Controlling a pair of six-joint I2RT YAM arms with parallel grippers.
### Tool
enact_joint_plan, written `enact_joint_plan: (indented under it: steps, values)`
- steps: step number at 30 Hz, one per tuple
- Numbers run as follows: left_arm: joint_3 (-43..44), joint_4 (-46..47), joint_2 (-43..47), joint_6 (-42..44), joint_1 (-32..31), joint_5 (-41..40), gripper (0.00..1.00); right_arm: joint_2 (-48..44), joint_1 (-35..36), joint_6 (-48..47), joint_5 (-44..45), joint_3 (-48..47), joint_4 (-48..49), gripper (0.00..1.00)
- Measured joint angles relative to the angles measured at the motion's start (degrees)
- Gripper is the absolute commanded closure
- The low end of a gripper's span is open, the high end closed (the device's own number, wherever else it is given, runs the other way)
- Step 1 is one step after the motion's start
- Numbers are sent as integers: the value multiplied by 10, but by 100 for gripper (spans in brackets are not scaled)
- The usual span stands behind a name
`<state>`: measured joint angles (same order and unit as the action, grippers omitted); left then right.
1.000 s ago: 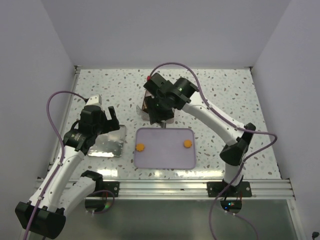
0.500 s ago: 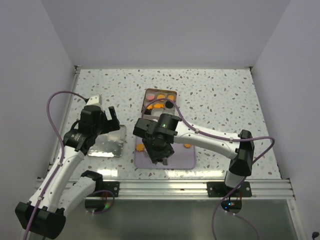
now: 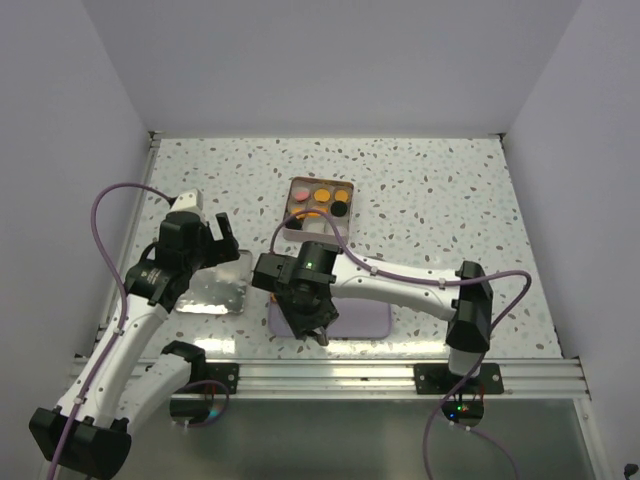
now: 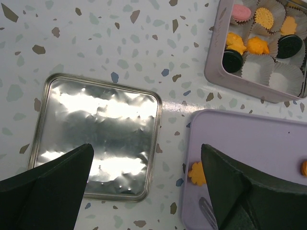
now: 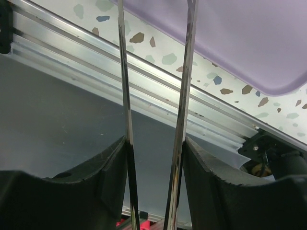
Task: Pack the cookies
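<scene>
Nearest, the right arm (image 3: 400,278) rises from its base at the near right of the aluminium rail (image 3: 330,375). It bends at the elbow and sends its forearm leftward and low across the table (image 4: 120,38). The wrist is turned so that the right gripper (image 5: 154,148) points down and back toward the near edge. Its two fingers are closed on a pair of thin metal tweezers (image 5: 123,72), one blade against each finger and a gap between the blades. The blades run out over the rail toward the near rim of the lavender tray (image 4: 249,143), their tips cut off by the frame. On the tray lie two cookies, well apart: an orange cookie (image 4: 196,173) near its left edge and a second orange cookie (image 4: 304,167) only partly in view at the right. Left of the tray and apart from it, a shiny square metal lid (image 4: 96,134) lies flat. The left arm (image 3: 125,335) reaches forward from the near left. The left gripper (image 4: 146,153) hangs above the lid slanting down, jaws spread wide and holding nothing. Farther back, just beyond the tray, the tin (image 4: 212,52) holds more cookies in white paper cups (image 4: 283,79): a pink cookie (image 4: 241,13), several orange ones and two black cookies (image 4: 232,61).
</scene>
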<state>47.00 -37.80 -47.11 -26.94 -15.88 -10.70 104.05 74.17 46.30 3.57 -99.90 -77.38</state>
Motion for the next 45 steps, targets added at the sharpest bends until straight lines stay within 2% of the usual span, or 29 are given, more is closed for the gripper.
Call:
enact_joint_plan:
  steps: [15, 29, 38, 45]
  values:
    - [0, 0, 1, 0, 0, 0, 0, 81, -1, -27, 6, -87, -2, 49]
    - [0, 0, 1, 0, 0, 0, 0, 101, -38, -45, 15, -94, 1, 49]
    - [0, 0, 1, 0, 0, 0, 0, 101, -45, -52, 11, -95, 1, 63]
    - [0, 0, 0, 0, 0, 0, 0, 101, -53, -55, 8, -91, 2, 64]
